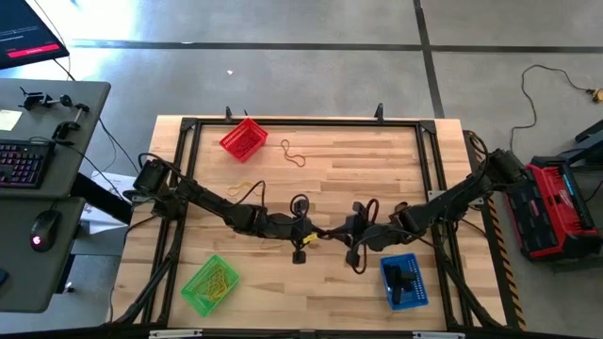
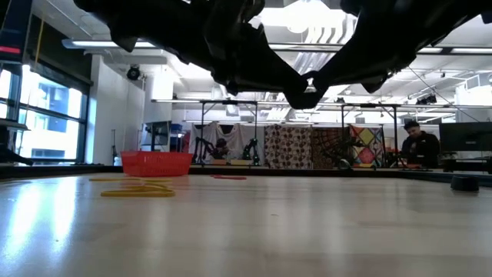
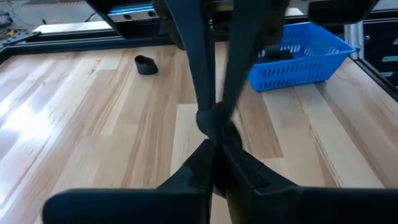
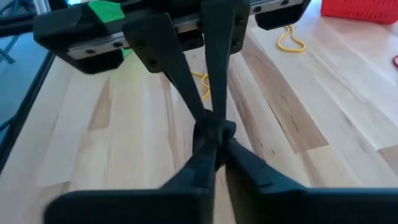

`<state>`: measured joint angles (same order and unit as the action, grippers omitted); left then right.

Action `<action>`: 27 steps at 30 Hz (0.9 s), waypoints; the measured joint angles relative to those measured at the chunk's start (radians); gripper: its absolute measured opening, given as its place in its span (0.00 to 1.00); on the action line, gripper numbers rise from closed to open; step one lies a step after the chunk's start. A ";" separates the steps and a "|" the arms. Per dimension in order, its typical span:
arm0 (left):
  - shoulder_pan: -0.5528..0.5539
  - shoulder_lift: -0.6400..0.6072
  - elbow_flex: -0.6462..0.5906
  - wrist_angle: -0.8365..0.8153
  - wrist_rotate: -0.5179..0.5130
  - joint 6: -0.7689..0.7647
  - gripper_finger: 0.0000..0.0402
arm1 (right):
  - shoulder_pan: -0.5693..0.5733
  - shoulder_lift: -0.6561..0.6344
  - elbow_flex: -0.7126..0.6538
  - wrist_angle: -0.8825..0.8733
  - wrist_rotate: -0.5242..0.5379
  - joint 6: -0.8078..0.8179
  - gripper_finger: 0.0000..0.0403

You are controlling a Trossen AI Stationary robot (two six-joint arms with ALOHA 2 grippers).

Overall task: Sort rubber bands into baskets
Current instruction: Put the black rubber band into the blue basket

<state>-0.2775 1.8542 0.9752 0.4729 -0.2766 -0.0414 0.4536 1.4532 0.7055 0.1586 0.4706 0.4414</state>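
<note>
Two grippers, left gripper (image 1: 303, 229) and right gripper (image 1: 347, 229), meet mid-table, both clenched on one black rubber band (image 3: 213, 119); release one side, then carry it toward the blue basket (image 1: 404, 282) at five o'clock.

Glossy pale wood table (image 1: 396, 179), perforated plastic blue basket (image 3: 311, 59), matt black claw fingers (image 3: 205, 81)

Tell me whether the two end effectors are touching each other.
Touching. The left wrist view shows the left end effector meeting the right end effector tip to tip, no gap visible.
</note>
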 joint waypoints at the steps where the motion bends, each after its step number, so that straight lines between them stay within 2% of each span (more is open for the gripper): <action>1: 0.000 0.000 0.000 0.000 0.007 0.000 0.05 | 0.004 0.000 0.000 0.000 0.001 -0.013 0.03; 5: -0.001 0.000 0.000 0.001 0.009 0.000 0.12 | 0.007 0.000 0.000 0.003 0.003 -0.020 0.04; 8: -0.005 0.000 0.000 0.000 0.006 0.007 0.18 | 0.007 0.000 0.000 0.003 0.003 -0.024 0.01; 15: -0.053 -0.043 0.000 0.002 -0.022 0.088 0.31 | 0.042 -0.051 0.000 -0.035 0.007 -0.022 0.01; 21: -0.105 -0.051 0.000 0.003 -0.020 0.140 0.36 | 0.109 -0.142 0.002 -0.199 0.010 0.091 0.00; 27: -0.107 -0.052 0.000 0.006 0.015 0.125 0.37 | 0.212 -0.164 0.121 -0.534 0.008 0.276 0.00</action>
<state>-0.3842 1.8019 0.9749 0.4788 -0.2619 0.0833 0.6656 1.2889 0.8266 -0.3759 0.4786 0.7175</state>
